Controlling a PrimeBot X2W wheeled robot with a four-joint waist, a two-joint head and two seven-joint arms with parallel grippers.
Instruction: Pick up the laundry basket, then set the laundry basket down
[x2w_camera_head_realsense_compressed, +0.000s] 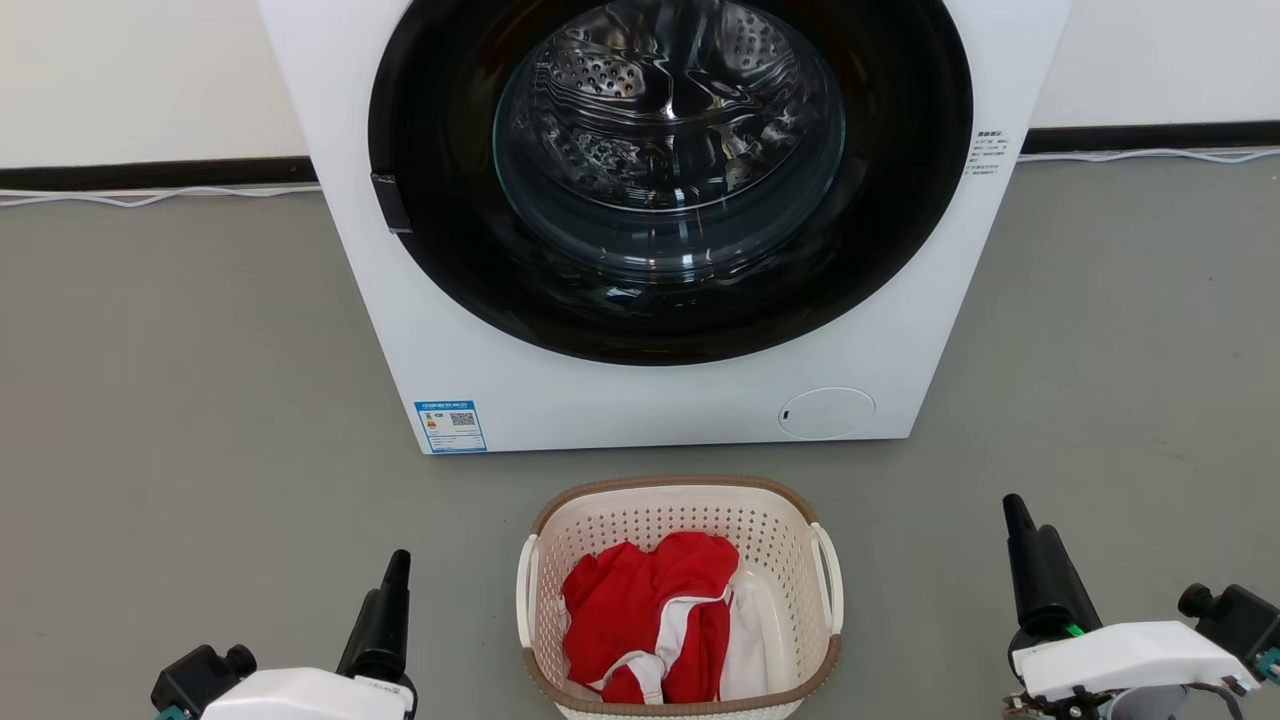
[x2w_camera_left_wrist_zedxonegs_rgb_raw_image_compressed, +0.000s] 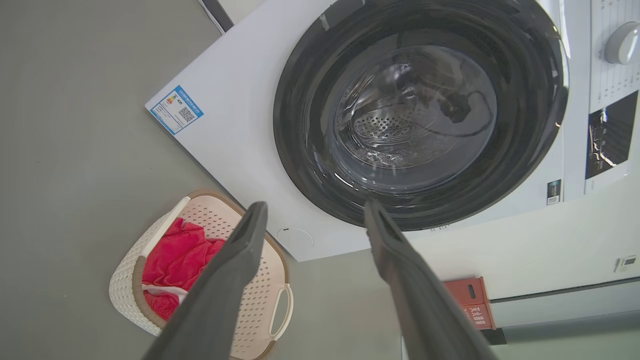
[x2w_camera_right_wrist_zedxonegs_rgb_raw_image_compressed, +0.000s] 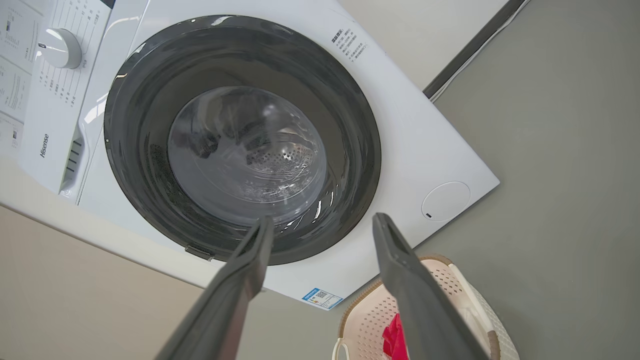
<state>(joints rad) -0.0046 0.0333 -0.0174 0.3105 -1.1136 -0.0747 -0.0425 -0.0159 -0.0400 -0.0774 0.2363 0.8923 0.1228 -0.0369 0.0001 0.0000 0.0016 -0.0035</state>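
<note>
Not started: laundry basket (x2w_camera_head_realsense_compressed: 665, 522) on floor (x2w_camera_head_realsense_compressed: 150, 400) by washer (x2w_camera_head_realsense_compressed: 450, 350), left gripper (x2w_camera_left_wrist_zedxonegs_rgb_raw_image_compressed: 316, 204) and right gripper (x2w_camera_right_wrist_zedxonegs_rgb_raw_image_compressed: 324, 218) flanking it, jaws open and empty; lift and set-down both pending.

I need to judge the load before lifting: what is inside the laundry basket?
Inside the laundry basket lies a crumpled red garment with white trim, and white cloth beside it. They cover most of the bottom, so anything underneath is hidden.

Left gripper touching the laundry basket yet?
Apart. Head view shows a strip of grey floor between the left gripper and the laundry basket.
</note>
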